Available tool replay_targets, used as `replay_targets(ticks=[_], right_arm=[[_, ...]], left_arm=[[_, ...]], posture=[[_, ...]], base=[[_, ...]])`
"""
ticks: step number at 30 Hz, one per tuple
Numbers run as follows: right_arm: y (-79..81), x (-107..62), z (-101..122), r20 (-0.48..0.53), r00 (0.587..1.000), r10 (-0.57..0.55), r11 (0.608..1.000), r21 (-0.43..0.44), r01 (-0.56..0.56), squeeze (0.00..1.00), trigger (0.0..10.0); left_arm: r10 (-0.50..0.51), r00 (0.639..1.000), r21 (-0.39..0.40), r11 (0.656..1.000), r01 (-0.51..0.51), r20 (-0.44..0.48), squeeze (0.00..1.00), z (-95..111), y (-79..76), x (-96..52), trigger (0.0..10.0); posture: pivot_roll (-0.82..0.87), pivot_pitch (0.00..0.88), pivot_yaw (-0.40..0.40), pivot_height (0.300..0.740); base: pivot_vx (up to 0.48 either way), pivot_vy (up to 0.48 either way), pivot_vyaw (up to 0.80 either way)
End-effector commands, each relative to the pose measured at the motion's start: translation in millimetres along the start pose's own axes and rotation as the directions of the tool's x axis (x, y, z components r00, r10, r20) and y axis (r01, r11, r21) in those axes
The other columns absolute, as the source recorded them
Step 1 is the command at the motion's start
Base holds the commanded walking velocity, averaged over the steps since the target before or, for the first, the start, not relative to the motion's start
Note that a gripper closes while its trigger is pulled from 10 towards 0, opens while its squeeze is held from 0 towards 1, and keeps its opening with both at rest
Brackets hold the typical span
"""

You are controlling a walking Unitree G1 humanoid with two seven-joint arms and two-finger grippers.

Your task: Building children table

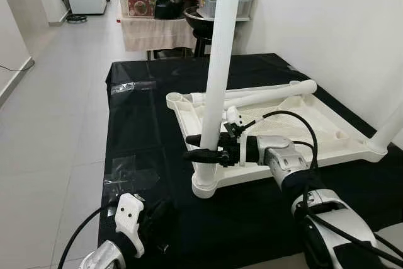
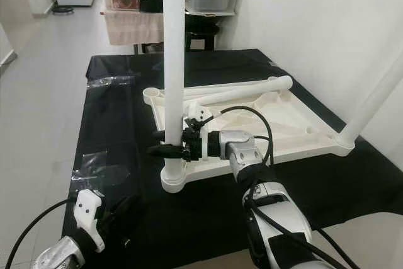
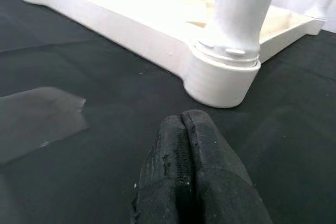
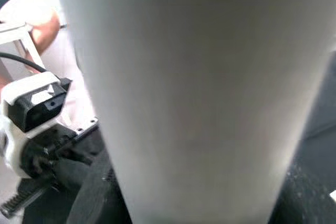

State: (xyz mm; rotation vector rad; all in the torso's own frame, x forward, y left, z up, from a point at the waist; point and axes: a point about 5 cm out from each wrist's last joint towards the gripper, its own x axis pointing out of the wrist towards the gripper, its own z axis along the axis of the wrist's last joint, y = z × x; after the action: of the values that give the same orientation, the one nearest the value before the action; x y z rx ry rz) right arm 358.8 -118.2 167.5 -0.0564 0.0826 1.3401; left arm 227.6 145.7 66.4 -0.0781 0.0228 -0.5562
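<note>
Black-clothed work surface [image 1: 145, 118]: right gripper [image 1: 203, 147] clamps upright leg [image 1: 219, 74], steadying it in tabletop [image 1: 327, 131] corner socket [image 1: 205, 184]; left gripper [image 3: 191, 129] closed, empty.

We see two silver arms with black cables looping along them. The right end effector [image 1: 203, 147] has long black fingers and a white bracket near its wrist. The left end effector [image 3: 195, 157] has textured black fingers and a white plastic mount.
</note>
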Motion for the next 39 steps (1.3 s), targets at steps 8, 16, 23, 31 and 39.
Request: replay_targets(ticks=[8,16,23,31,39], right_arm=[[16.2,1.4,-60,0.055,0.572,-0.818,0.568,0.231,0.79,0.0,0.0],[65.6,41.3,-95,-0.091,0.746,-0.66,0.726,0.181,0.664,0.0,0.0],[51.7,34.2,-86,-0.086,0.738,-0.669,0.723,0.155,0.673,0.0,10.0],[48.3,13.2,-39,0.088,0.921,-0.38,0.925,0.056,0.377,0.55,10.0],[30.2,-20.8,-32,-0.021,0.994,-0.109,0.994,-0.009,0.109,0.0,10.0]], left_arm=[[-0.006,1.0,0.006,1.0,0.006,-0.016,0.0,-1,2.9,-8.1,10.0],[-0.009,1.0,0.009,1.0,0.009,-0.021,0.0,-1,4.1,-5.6,10.0],[0.004,1.0,0.003,1.0,-0.004,-0.007,0.0,-1,2.5,-3.6,10.0],[-0.007,1.0,-0.004,1.0,0.007,-0.009,0.0,-1,1.0,-1.4,10.0],[-0.001,1.0,-0.003,1.0,0.001,-0.001,0.0,-1,-0.2,0.4,10.0]], posture=[[0.1,0.0,-0.082,0.74],[0.11,0.0,-0.086,0.74],[0.12,0.0,-0.094,0.74],[0.11,0.0,-0.094,0.74],[0.13,0.0,-0.117,0.74]], base=[[0.0,0.0,0.0],[0.0,0.0,0.0],[0.0,0.0,0.0],[0.0,0.0,0.0],[0.0,0.0,0.0]])
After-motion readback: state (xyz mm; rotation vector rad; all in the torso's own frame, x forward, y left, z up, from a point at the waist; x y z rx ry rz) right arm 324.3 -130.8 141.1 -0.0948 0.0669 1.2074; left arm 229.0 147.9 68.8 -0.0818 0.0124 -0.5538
